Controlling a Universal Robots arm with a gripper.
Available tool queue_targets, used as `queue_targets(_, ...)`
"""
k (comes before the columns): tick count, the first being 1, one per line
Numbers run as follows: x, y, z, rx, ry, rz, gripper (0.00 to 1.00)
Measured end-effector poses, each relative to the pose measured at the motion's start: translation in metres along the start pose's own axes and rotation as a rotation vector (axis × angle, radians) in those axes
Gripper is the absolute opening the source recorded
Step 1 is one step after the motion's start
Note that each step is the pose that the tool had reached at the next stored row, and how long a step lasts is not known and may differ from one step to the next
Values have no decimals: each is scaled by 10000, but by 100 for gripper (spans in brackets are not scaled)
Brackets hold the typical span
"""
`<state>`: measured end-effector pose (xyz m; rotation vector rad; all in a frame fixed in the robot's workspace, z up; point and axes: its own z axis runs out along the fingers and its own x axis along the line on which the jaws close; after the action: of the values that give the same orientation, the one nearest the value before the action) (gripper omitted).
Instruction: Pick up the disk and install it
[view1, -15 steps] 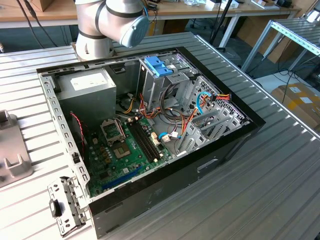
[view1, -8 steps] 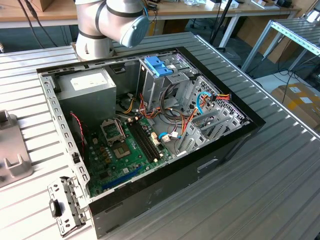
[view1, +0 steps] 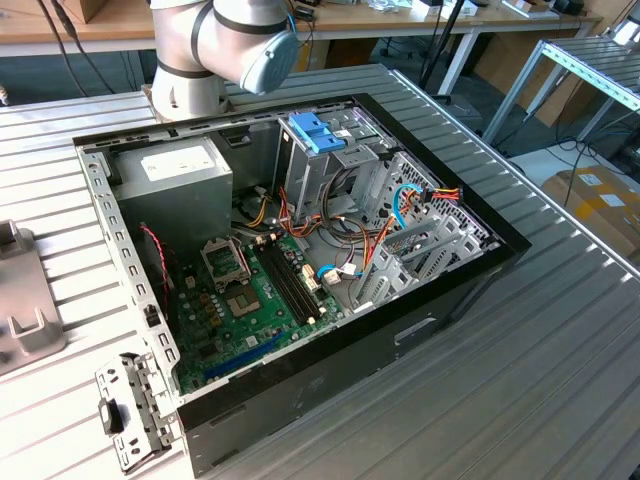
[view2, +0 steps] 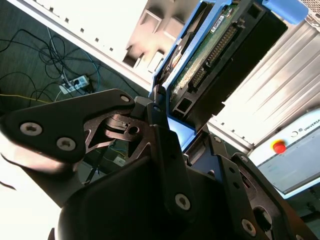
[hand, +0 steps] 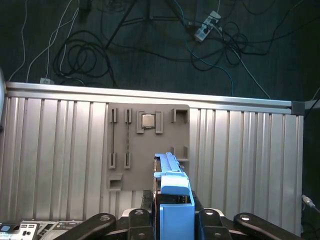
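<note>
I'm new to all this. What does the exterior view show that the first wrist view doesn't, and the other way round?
The exterior view gives you the open computer case with its green motherboard, grey power supply and a light-blue bracket, plus the robot arm behind it. The first wrist view gives you the gripper shut on the disk in its blue carrier, a grey fixture tray beneath it, and cables on the floor beyond. Both share the ribbed metal table.

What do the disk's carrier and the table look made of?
The disk, in the gripper, has a carrier that looks moulded plastic: bright blue, smooth, softly glossy. The table looks like metal, probably aluminium: pale silver, matte, straight ribs.
</note>
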<state>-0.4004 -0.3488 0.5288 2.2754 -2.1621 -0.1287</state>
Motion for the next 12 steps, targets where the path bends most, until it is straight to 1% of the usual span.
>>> queue_targets(12, 6, -110, 12, -8, -1, 1, 37)
